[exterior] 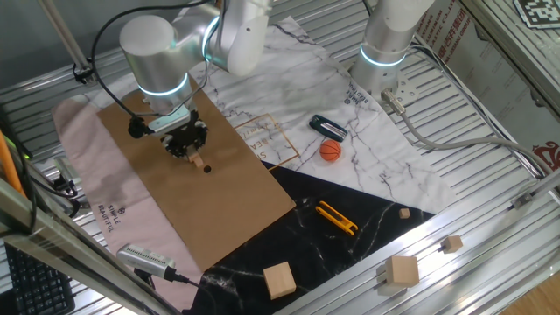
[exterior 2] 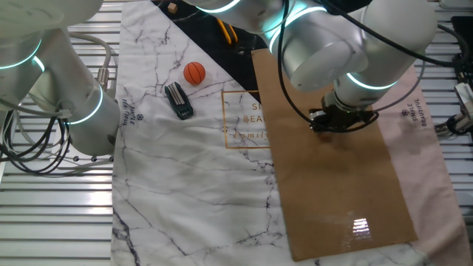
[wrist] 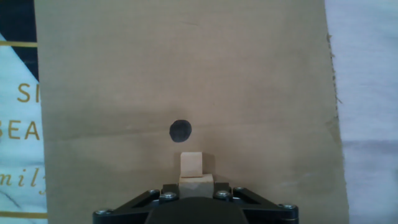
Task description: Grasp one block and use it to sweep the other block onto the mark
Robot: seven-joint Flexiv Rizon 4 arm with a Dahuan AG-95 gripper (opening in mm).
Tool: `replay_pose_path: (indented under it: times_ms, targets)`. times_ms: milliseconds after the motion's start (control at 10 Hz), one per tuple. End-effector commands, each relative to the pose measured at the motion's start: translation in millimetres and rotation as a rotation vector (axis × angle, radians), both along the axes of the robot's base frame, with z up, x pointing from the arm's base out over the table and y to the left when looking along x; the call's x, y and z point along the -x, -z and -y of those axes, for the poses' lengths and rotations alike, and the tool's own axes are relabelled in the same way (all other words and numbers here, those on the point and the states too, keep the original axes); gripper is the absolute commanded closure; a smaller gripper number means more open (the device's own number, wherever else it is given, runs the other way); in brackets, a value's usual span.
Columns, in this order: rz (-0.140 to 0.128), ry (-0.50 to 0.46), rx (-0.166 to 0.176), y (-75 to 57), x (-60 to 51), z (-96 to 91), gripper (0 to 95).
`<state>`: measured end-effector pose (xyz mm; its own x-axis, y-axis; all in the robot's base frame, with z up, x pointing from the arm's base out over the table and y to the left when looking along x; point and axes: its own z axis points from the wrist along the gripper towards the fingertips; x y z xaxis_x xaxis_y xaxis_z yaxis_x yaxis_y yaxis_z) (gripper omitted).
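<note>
Claw (wrist: pixel 196 188) of mine sits low over the brown cardboard (wrist: pixel 261 74), clamped on one block (wrist: pixel 196 185). Taking the mark (wrist: pixel 180 130) as my landmark: the other block (wrist: pixel 191 163) lies just short of it, touching the held block's front and offset slightly to one side. I judge I should push gently, angling toward the dot, and stop once it is covered.

I see the claw (exterior 2: pixel 341 120) lowered onto the brown cardboard (exterior 2: pixel 332 192); its jaws are closed on a block. An orange ball (exterior 2: pixel 194 72) lies near a black clip (exterior 2: pixel 178 100) on the marble cloth (exterior 2: pixel 177 185).
</note>
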<state>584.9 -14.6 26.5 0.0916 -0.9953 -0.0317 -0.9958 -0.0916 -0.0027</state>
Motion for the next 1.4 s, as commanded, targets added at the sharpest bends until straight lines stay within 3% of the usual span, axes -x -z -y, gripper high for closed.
replay_pose_path:
  times_ms: [100, 1400]
  targets:
    - [0.000, 0.003, 0.000, 0.4, -0.1, -2.0, 95.0]
    - [0.008, -0.005, -0.020, 1.5, 0.9, -19.6, 95.0]
